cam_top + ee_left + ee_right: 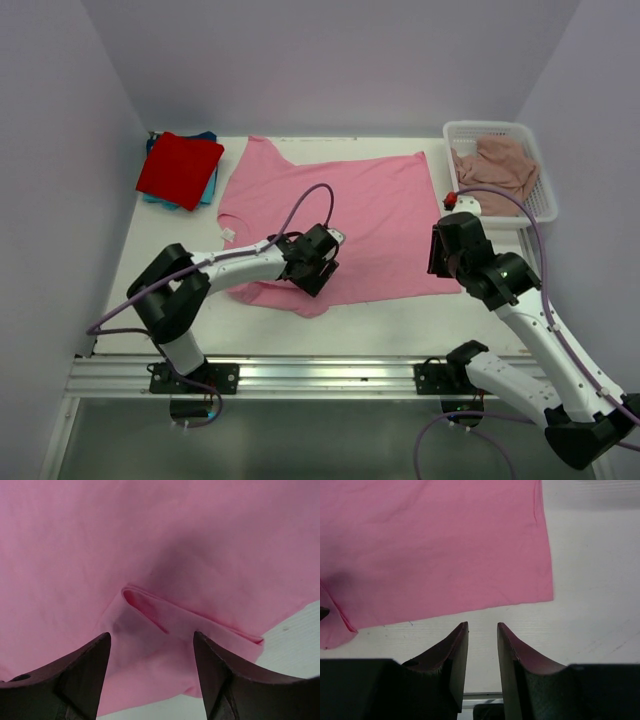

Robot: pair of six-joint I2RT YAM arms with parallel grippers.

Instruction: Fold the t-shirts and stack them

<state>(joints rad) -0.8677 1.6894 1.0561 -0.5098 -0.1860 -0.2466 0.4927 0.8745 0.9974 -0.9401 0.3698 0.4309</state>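
Pink t-shirt (350, 215), white tag (228, 235), print unreadable

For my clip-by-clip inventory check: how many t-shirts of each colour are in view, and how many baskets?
Bright pink t-shirt: 1
Red t-shirt: 1
Teal-blue t-shirt: 1
Dusty-pink t-shirt: 1
White basket: 1
Total: 5

Your bright pink t-shirt (350, 215) spread flat mid-table, its near-left sleeve (165, 625) creased into a fold, your red one (180, 168) folded atop the teal-blue one (210, 185) at the far left corner, your dusty-pink one (497, 165) crumpled in the white mesh basket (490, 126) far right
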